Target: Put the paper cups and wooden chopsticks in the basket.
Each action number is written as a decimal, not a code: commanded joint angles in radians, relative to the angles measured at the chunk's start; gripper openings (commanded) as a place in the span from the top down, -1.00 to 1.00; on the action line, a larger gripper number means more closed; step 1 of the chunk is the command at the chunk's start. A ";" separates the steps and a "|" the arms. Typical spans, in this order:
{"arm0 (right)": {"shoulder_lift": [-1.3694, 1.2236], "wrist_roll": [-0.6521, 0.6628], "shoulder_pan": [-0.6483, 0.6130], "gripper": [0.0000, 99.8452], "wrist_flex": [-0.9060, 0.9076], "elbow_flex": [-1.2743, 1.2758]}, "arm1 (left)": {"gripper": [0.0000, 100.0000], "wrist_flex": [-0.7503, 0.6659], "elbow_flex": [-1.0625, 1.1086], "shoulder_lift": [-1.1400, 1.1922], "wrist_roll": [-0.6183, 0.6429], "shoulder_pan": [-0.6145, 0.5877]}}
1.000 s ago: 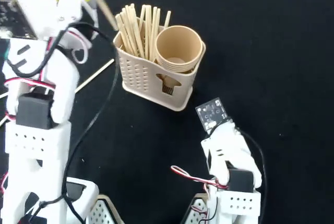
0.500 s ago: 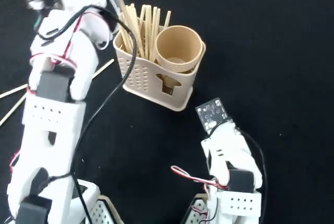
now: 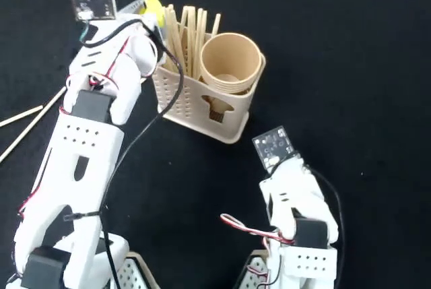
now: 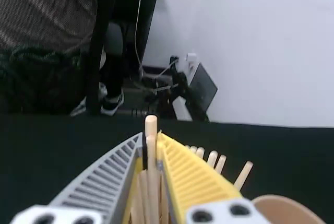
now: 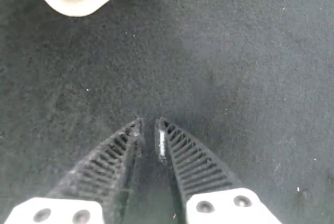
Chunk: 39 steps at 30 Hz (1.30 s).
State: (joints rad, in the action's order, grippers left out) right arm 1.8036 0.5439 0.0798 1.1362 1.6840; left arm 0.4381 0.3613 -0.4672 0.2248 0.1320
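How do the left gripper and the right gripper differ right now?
The left gripper is shut on a chopstick at the basket; the right gripper holds nothing, pointed down at the table. The left gripper has a yellow finger; the right gripper's look dark. Both are shut.

The basket (image 3: 202, 104) stands on the tabletop (image 3: 350, 67), left of centre and towards the back. Inside it, the stacked paper cups (image 3: 230, 60) sit in the right part and the upright chopsticks (image 3: 188, 33) in the left part, just beside them. The left end effector (image 3: 151, 6) hangs over the basket's rear left corner with one chopstick (image 4: 151, 151) between its fingers. Two loose chopsticks (image 3: 23, 114) lie far left, well apart from the basket. The right end effector (image 5: 148, 135) is low over the tabletop, just in front of the basket's near corner.
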 commanded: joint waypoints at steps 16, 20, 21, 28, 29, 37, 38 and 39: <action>0.071 0.003 -0.006 0.89 -0.015 -0.008 | 0.55 0.887 -0.555 0.002 -0.118 -0.079; 0.071 0.003 -0.008 0.89 -0.015 -0.008 | 0.55 1.077 -0.641 0.003 -0.319 -0.196; 0.071 0.003 -0.008 0.89 -0.015 -0.008 | 0.55 1.105 -0.627 0.003 -0.382 -0.225; 0.071 0.003 -0.009 0.89 -0.015 -0.007 | 0.55 1.049 -0.381 0.112 -0.701 -0.452; 0.071 0.003 -0.009 0.89 -0.015 -0.007 | 0.55 1.013 -0.352 0.150 -0.736 -0.472; 0.071 0.003 -0.009 0.89 -0.015 -0.005 | 0.55 0.893 -0.443 0.552 -0.870 -0.486; 0.071 0.003 -0.009 0.89 -0.015 -0.004 | 0.55 0.904 -0.484 0.609 -0.872 -0.486; 0.071 0.003 -0.009 0.89 -0.015 -0.004 | 0.55 0.918 -0.529 0.664 -0.872 -0.483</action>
State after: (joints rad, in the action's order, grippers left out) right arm 1.8036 0.5439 0.0798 1.1362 1.6840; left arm 1.3449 -0.0345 0.0852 -0.6329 -0.3452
